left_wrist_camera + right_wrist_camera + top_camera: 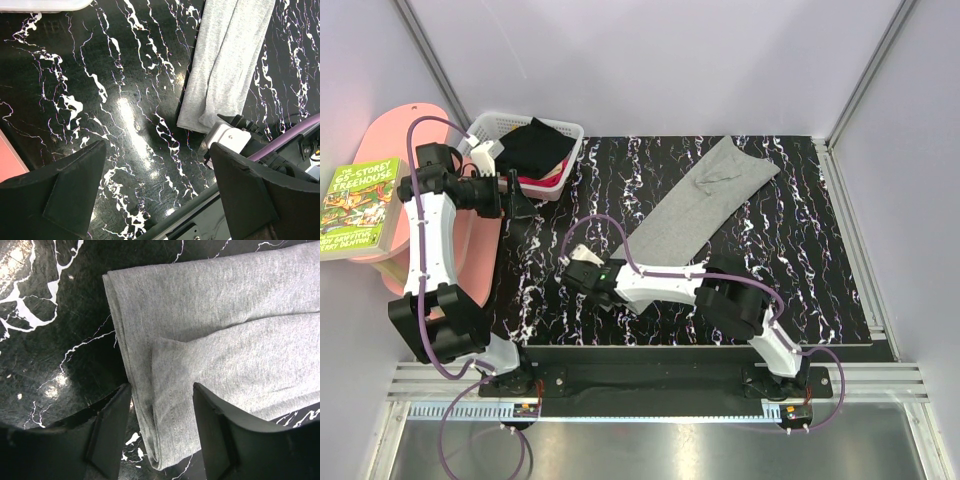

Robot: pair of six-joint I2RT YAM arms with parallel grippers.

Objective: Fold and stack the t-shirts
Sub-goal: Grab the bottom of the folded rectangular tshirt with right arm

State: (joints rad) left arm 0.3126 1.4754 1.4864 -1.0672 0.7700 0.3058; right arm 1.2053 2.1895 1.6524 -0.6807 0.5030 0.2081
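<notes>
We see two arms built of glossy white shell links (428,235) joined by bulky black motor joints (735,295). Thin purple cables (292,134) loop along both. Each wrist ends in flat black wedge-shaped fingers (111,425).

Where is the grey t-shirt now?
In the top view the grey t-shirt lies diagonally, centre-right on the table, its near end between the fingers of the right end effector.

A white basket (490,122) sits just beyond the left gripper (525,207). Farther to its left lies a pink board (395,130) with a green book (360,205) on it. The black table (800,260) has white lines.
</notes>
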